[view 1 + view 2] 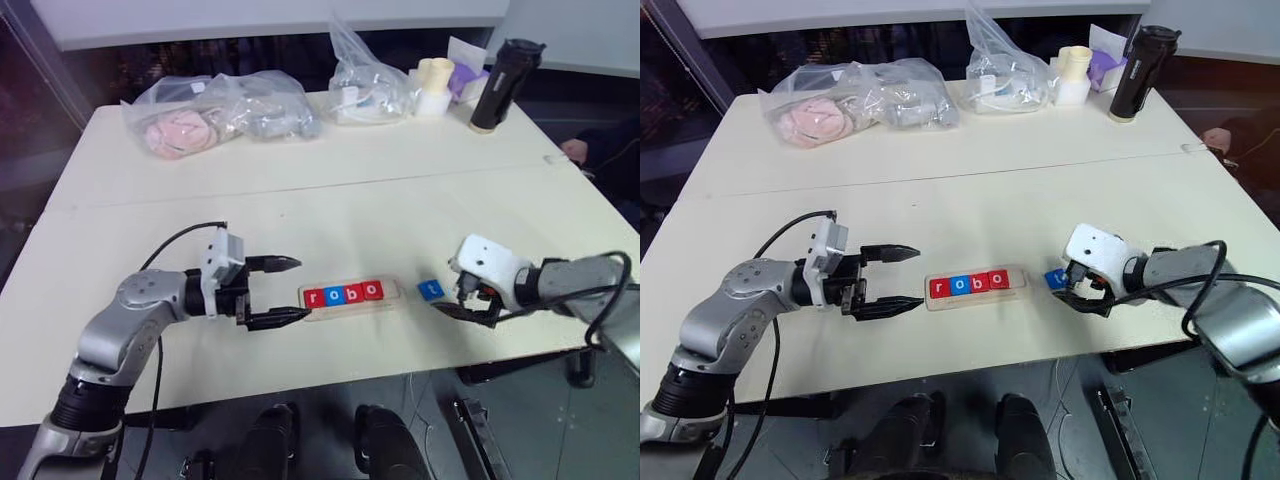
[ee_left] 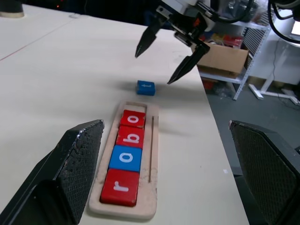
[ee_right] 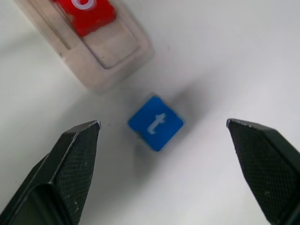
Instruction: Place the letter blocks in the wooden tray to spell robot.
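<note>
**Both hands open, t block loose**

The right hand hangs over the blue t block, fingers spread wide, touching nothing. The left hand gapes empty beside the tray. Four blocks in the tray read "robo"; t lies on the surface just past its empty end.

Last slot at the right end of the wooden tray stands bare, past the four seated blocks. Blue t block lies on open table just beyond that end, untouched all round. Bags and bottle sit far back, well apart.
</note>
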